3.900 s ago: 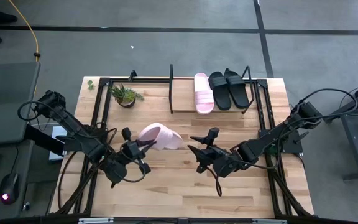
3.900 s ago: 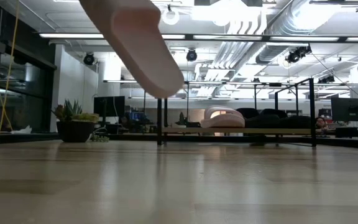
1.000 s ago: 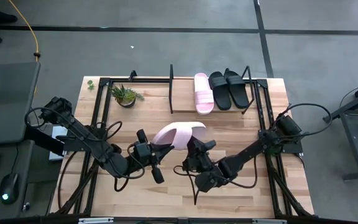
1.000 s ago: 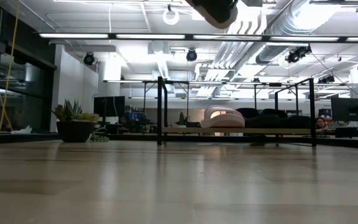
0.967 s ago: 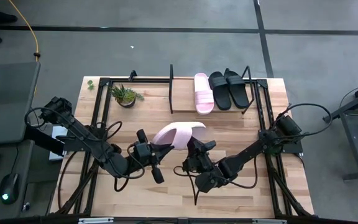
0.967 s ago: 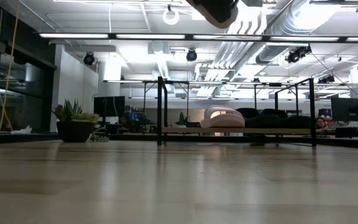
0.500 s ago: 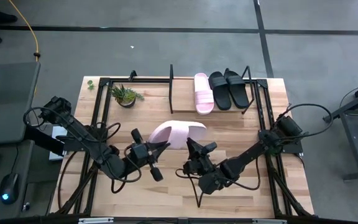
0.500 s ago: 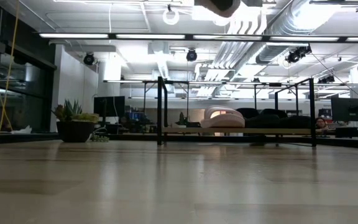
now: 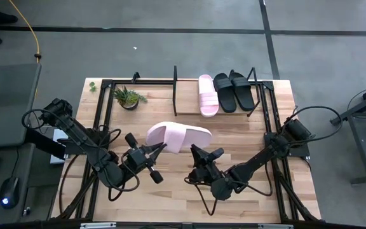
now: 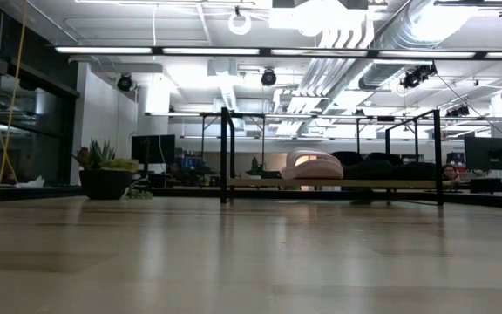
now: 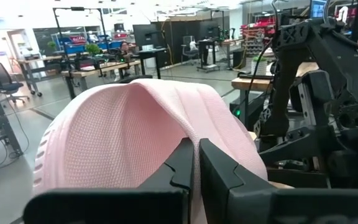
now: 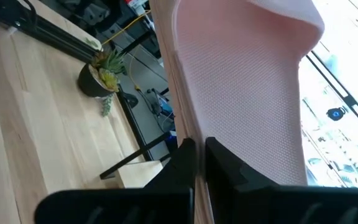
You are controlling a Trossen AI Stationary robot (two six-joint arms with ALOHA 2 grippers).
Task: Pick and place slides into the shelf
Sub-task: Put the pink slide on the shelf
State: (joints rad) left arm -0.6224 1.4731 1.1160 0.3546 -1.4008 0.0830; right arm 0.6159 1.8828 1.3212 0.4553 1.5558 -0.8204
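A pale pink slide (image 9: 178, 137) hangs above the middle of the table, lying crosswise between my two grippers. My left gripper (image 9: 162, 147) is shut on its near side toward the left end. My right gripper (image 9: 195, 151) is shut on its near side toward the right end. On the shelf (image 9: 189, 81) at the far edge rest another pink slide (image 9: 208, 95) and two black slides (image 9: 233, 91), soles down on the board. The low view shows the shelf (image 10: 329, 183) with its slides, but not the held slide. My left gripper pinches the pink slide's edge (image 11: 185, 134) between its two fingers, coming level from the near left. The slide is clear of the table. Whether that edge is sole or strap, I cannot tell. My right gripper pinches the slide's edge (image 12: 185, 134) between its two fingers, coming level from the near right. The textured pink surface (image 12: 241, 93) stands beyond the fingers, lifted clear of the table.
A small potted plant (image 9: 129, 97) stands at the far left, beside the shelf's left end. Black frame rails (image 9: 100, 121) run along both table sides. Bare wood (image 9: 170, 197) lies under and in front of the held slide.
The held slide has turned about its length and now shows a broad flat face upward, lying more crosswise. It has shifted a little toward the table's right edge. Both grippers drew slightly toward the near edge, and the held slide at the low view's top rose out of sight.
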